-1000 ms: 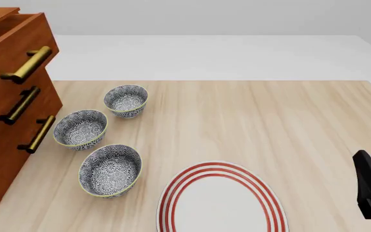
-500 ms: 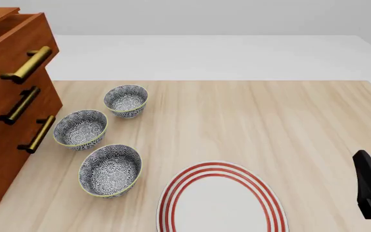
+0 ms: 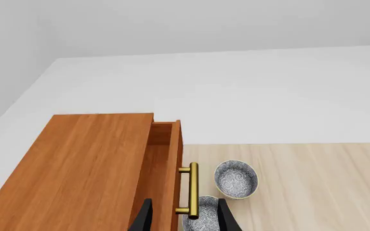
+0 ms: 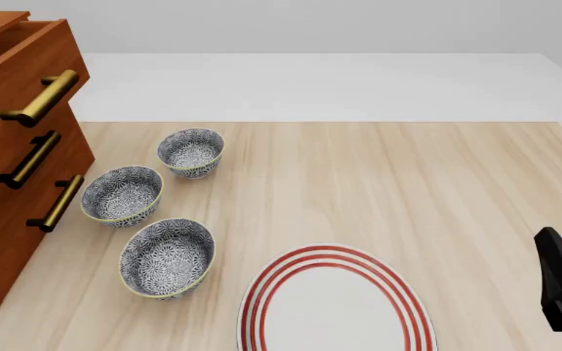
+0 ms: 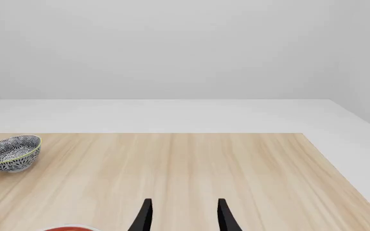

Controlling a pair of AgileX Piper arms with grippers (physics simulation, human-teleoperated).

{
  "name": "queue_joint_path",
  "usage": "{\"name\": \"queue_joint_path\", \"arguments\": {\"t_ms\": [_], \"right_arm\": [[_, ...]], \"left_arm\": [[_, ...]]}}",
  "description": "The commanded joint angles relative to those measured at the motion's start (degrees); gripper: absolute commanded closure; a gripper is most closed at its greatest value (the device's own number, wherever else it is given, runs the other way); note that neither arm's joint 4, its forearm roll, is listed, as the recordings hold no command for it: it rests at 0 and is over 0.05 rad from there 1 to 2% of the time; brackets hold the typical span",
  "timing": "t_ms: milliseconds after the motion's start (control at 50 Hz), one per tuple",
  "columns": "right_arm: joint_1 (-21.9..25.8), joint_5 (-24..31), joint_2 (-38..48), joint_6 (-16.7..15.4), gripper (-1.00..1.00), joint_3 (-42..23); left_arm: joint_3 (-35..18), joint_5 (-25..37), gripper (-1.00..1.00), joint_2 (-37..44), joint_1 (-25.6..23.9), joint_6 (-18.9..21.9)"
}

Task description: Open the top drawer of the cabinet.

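Cabinet stands at the worktop's left edge. Top drawer juts out past the two lower drawer fronts, partly open; the left wrist view shows a gap behind its front panel and a bit of the inside. Its brass handle is bare, nothing on it.

My left gripper is above the cabinet, looking down past the top drawer's handle; fingers spread apart, holding nothing, clear of the handle. It doesn't show in the front view.

My right gripper is far from the cabinet, at the opposite side of the worktop; fingers parted, nothing between them.

Three patterned bowls sit just beside the cabinet's front. Red-ringed plate is further out from the cabinet, past the nearest bowl.
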Motion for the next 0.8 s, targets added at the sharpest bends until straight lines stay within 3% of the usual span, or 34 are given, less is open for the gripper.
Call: {"name": "queue_joint_path", "arguments": {"t_ms": [20,800], "right_arm": [[0.00,0.00,0.00,0.00,-1.00,0.00],[0.00,0.00,0.00,0.00,-1.00,0.00]], "left_arm": [[1.13,-1.56,-1.00,3.42,0.84,-1.57],[7.15,-8.56,-1.00,8.54,2.18,-0.69]]}}
